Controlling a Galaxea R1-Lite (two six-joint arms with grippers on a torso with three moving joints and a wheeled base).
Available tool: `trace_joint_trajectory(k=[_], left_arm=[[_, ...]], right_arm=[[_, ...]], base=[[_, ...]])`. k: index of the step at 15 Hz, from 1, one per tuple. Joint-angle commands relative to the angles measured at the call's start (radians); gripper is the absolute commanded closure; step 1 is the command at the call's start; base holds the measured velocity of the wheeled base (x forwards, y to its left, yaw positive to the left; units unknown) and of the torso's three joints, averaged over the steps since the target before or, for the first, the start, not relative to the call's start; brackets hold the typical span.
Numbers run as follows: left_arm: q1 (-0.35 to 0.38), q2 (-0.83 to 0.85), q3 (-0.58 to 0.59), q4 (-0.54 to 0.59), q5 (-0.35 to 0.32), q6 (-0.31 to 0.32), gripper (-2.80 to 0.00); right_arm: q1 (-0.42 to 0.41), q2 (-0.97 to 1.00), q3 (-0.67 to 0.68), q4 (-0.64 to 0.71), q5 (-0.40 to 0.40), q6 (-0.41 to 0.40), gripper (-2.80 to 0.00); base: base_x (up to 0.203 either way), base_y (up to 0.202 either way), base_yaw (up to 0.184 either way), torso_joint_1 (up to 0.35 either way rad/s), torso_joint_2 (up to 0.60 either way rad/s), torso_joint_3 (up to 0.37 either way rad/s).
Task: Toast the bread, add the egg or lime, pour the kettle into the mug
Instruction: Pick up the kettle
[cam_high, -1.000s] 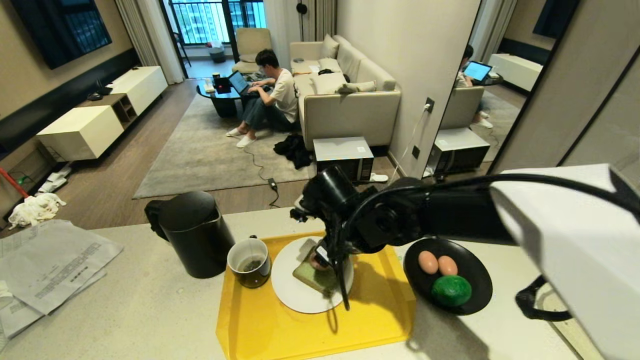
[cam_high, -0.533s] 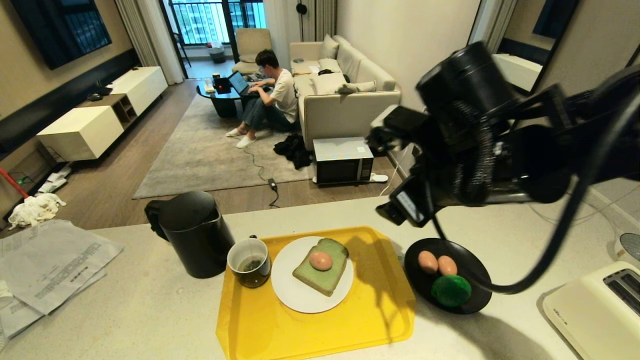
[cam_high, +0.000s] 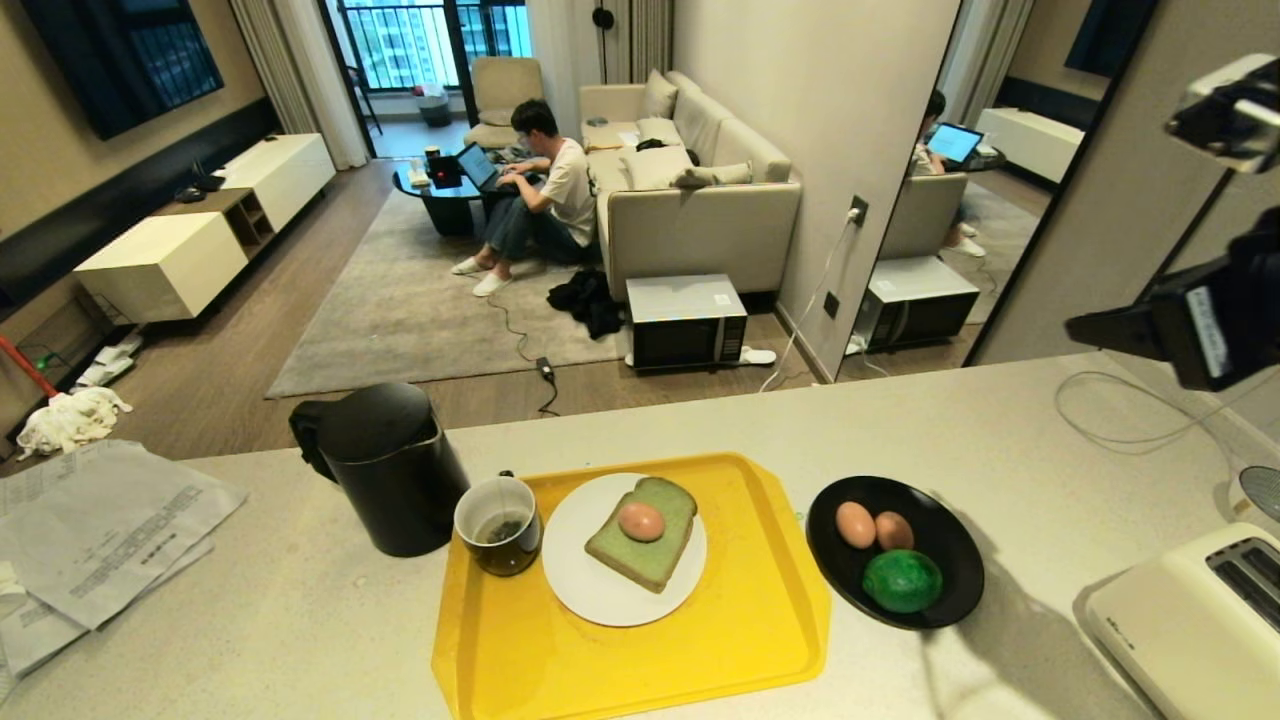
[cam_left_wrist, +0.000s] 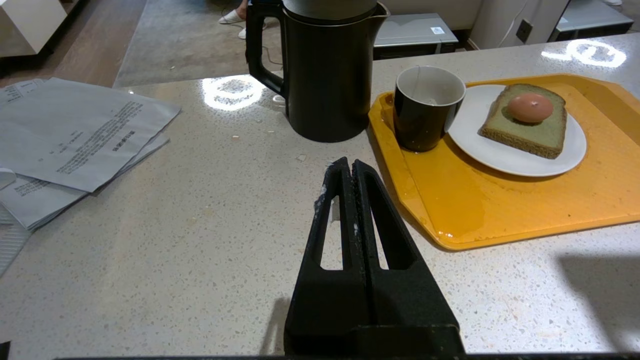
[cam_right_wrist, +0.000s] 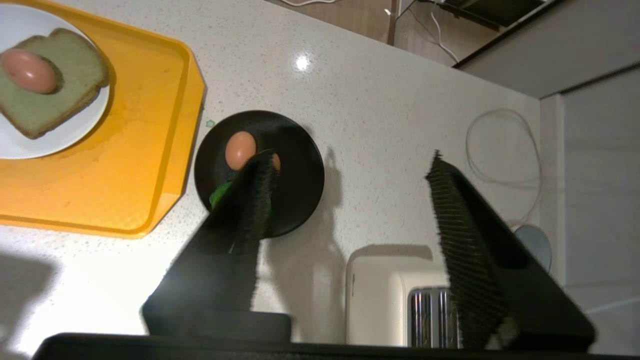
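Papers (cam_high: 100, 530) lie spread on the surface (cam_high: 300, 620) at the robot's left, well apart from the rest. Toaster (cam_high: 1190, 620), cream w/ two slots, sits at the near right corner, a loose white cable (cam_high: 1130, 410) curled behind it. Beyond the surface, on the floor of the room, a person (cam_high: 545, 195) sits by a sofa (cam_high: 690, 190) w/ a laptop, and a microwave (cam_high: 686, 320) stands on the floor.

Yellow tray (cam_high: 640, 650) holds a white plate (cam_high: 590, 590) and the mug (cam_high: 498, 525), which stands at the tray's left edge, touching or nearly touching the plate. Mug is dark outside, white inside, something dark at the bottom. Kettle (cam_high: 385, 465), matte black, upright, lid on, stands just off the tray beside the mug. On the plate lies the bread (cam_high: 640, 550), pale green w/ brown crust, and one egg (cam_high: 641, 521) rests on top of it, pinkish-brown, smooth. Black bowl (cam_high: 930, 535) to the right of the tray holds two more eggs (cam_high: 856, 524) and the lime (cam_high: 902, 581), bright green, bumpy, bigger than the eggs.

Right pincer (cam_right_wrist: 350, 195) hangs high above the bowl and toaster, spread wide, holding nothing. Left pincer (cam_left_wrist: 346, 172) is held well above bare surface near the tray's left edge, pressed together, empty.
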Motion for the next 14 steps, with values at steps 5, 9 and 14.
trace_joint_trajectory(k=[5,9,14], left_arm=[[0.001,0.0,0.0,0.0,0.0,-0.002,0.0],[0.001,0.0,0.0,0.0,0.0,-0.002,0.0],[0.001,0.0,0.0,0.0,0.0,-0.001,0.0]], right_arm=[[-0.098,-0.323,0.238,-0.002,0.183,-0.003,0.0],[-0.095,-0.402,0.378,-0.106,0.199,-0.004,0.0],[-0.08,-0.636,0.609,-0.203,0.242,-0.005,0.0]], base=[[0.0,0.0,0.0,0.0,0.0,0.0],[0.0,0.0,0.0,0.0,0.0,0.0],[0.0,0.0,0.0,0.0,0.0,0.0]])
